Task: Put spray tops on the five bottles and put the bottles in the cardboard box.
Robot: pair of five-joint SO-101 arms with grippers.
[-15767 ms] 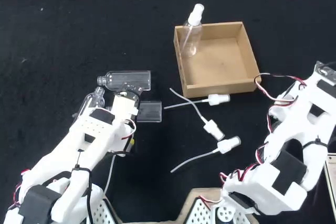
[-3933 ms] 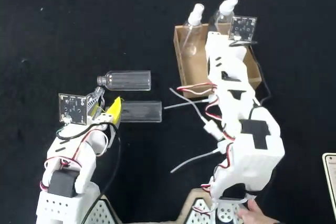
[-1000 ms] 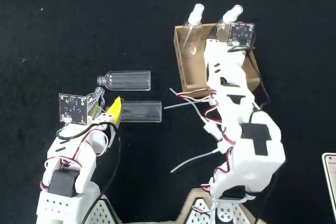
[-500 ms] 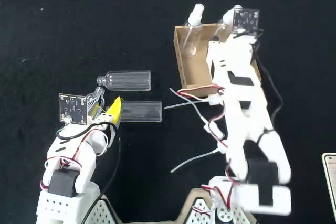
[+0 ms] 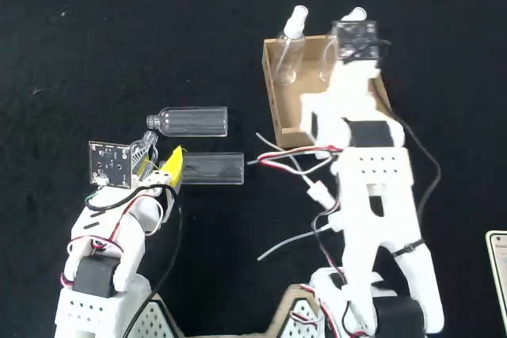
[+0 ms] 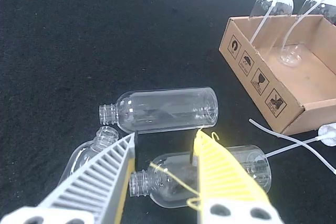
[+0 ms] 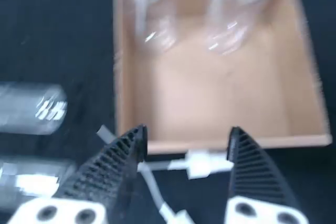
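While I am easing the right arm back, change: second capped bottle [image 5: 354, 14] is now standing free beside the first capped bottle [image 5: 290, 51].
Cardboard box [image 5: 270, 93]: sitting at 1 o'clock, holding both.
Right gripper [image 7: 186, 130]: hanging open and empty at the box's 6 o'clock.
Left gripper [image 6: 167, 136]: gaping, empty, over the uncapped bottles [image 5: 194, 121] at 9 o'clock.
Meaning: I am counting two done; three are awaiting the spray tops [image 5: 321, 194].

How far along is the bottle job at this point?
Done: two capped bottles sit in the cardboard box. In hand: nothing is gripped; the right end effector is open above a loose spray top by the box's front wall, and the left end effector is open over the uncapped bottles. Left: those three lie on the table without tops, each to be capped and boxed.
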